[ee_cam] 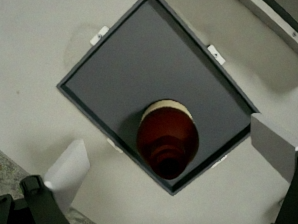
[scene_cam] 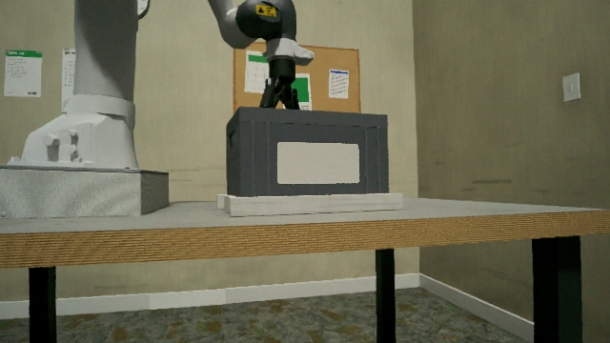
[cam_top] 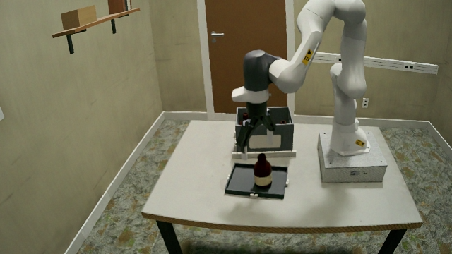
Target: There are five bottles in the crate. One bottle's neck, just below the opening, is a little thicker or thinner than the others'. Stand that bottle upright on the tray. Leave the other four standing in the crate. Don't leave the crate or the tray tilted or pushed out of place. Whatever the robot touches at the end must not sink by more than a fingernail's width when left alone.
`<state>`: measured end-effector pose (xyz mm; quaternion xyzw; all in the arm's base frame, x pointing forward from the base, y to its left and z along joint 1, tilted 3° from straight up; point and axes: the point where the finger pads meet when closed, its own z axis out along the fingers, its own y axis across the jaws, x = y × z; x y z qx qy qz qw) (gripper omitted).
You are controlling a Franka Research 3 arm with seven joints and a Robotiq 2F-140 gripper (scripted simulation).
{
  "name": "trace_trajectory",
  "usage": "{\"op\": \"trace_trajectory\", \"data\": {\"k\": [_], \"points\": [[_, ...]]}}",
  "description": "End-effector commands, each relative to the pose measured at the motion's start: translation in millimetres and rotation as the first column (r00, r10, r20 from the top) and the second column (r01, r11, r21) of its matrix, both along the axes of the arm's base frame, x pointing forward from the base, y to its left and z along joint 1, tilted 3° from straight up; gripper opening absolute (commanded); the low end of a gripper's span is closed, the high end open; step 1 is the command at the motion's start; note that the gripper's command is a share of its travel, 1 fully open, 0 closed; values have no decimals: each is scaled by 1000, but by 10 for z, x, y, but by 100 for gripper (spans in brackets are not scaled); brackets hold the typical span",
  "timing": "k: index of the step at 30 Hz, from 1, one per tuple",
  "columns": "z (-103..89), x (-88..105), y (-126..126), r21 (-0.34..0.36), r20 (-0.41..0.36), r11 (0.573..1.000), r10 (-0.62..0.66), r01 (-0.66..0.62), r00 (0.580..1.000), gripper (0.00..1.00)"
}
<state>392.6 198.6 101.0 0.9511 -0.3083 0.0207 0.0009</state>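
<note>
Bottle (cam_top: 263, 173) (ee_cam: 167, 137), top view: upright on the tray (cam_top: 240, 178) (ee_cam: 150, 60), nearer the table's (cam_top: 191, 197) (scene_cam: 477, 216) (ee_cam: 30, 60) front edge than the crate (cam_top: 287, 137) (scene_cam: 254, 157) (ee_cam: 290, 7). We cannot tell whether its neck is the odd one.

Exterior view: crate level, towards the table's near edge; the gripper's (cam_top: 257, 145) (scene_cam: 280, 106) (ee_cam: 171, 159) tips are hidden.

Wrist view: fingers wide, holding nothing, pads clear of the glass. We should rise straight up, keeping both pads off neck and tray rim, then let everything settle.
</note>
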Motion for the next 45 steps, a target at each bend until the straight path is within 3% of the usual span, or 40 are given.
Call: {"op": "trace_trajectory", "data": {"k": [1,35,45], "points": [[-5,5,-6,-1,2,1000,-2,2,1000,100],[28,4,-6,-1,2,1000,-2,2,1000,100],[171,-2,-3,-1,2,1000,-2,2,1000,100]]}}
